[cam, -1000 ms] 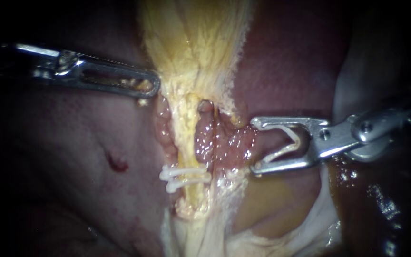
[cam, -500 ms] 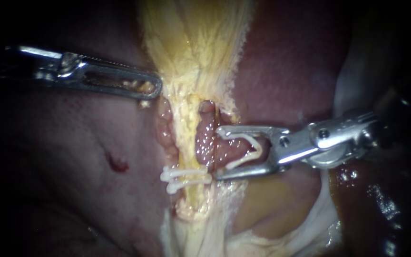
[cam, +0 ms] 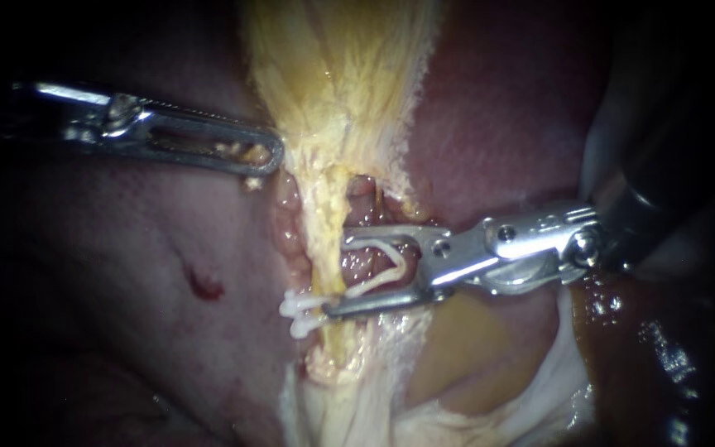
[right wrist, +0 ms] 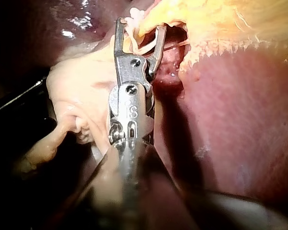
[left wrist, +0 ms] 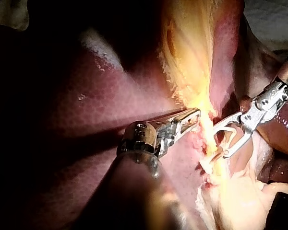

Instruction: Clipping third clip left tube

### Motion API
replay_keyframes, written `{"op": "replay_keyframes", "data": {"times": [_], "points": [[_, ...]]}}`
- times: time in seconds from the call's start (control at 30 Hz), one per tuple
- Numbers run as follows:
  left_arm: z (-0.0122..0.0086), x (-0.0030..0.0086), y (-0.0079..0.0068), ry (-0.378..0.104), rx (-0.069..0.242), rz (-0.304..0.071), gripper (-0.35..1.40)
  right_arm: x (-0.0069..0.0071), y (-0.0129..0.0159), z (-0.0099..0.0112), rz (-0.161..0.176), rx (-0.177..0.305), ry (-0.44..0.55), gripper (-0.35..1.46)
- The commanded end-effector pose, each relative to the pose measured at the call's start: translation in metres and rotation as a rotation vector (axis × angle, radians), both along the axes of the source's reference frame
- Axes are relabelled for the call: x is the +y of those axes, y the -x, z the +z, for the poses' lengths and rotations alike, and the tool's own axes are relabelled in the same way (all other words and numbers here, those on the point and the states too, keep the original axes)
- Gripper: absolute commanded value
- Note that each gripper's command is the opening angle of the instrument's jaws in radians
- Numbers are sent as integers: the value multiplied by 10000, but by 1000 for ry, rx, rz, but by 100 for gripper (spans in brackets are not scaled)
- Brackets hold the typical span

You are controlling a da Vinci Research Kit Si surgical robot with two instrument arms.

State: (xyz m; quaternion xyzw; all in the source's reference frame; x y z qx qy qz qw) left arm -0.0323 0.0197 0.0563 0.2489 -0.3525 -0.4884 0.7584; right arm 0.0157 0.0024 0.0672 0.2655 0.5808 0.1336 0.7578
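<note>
Above the placed clips (cam: pixel 299 313), the right instrument's (cam: pixel 334 277) wide jaws hold an open clip (cam: pixel 374 281) at the left tube (cam: pixel 324 223); the left instrument (cam: pixel 250 153), jaws together, touches the yellow tissue's (cam: pixel 333 74) edge.

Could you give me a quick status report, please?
Left instrument: claw shut on yellow tissue. Right instrument: claw holding open clip, tips at left tube, just above placed clips. Nothing in the way.

Polished metal, wet tissue
The slim silvery metal left instrument (cam: pixel 272 157) and right instrument (cam: pixel 334 279) gleam smooth and polished; the V-shaped white clip (cam: pixel 378 269) looks like smooth matt plastic; the dark red liver (cam: pixel 126 248) is slick and glossy; the yellow fibrous tissue (cam: pixel 333 83) is stringy, rough and dull.
</note>
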Motion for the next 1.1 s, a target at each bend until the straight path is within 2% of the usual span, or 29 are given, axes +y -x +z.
{"op": "replay_keyframes", "data": {"times": [0.03, 0.37, 0.5, 0.8, 0.97, 1.1], "points": [[0, 0, 0, 0, 0, 0, -35, -1, -2, 0, 1, 12, -11, 50], [1, 0, 0, 0, 0, 0, -35, -6, -18, -8, 1, 136, -127, 49], [1, 0, 0, 1, -1, 1, -35, -7, -28, -5, -16, 161, -150, 49], [1, 0, 0, 1, -1, 1, -35, -15, -45, 11, -20, 166, -165, 49], [1, 0, 0, 1, -1, 1, -35, -13, -46, 18, -18, 167, -176, 49], [1, 0, 0, 1, -1, 1, -35, -11, -50, 23, -16, 192, -211, 49]]}}
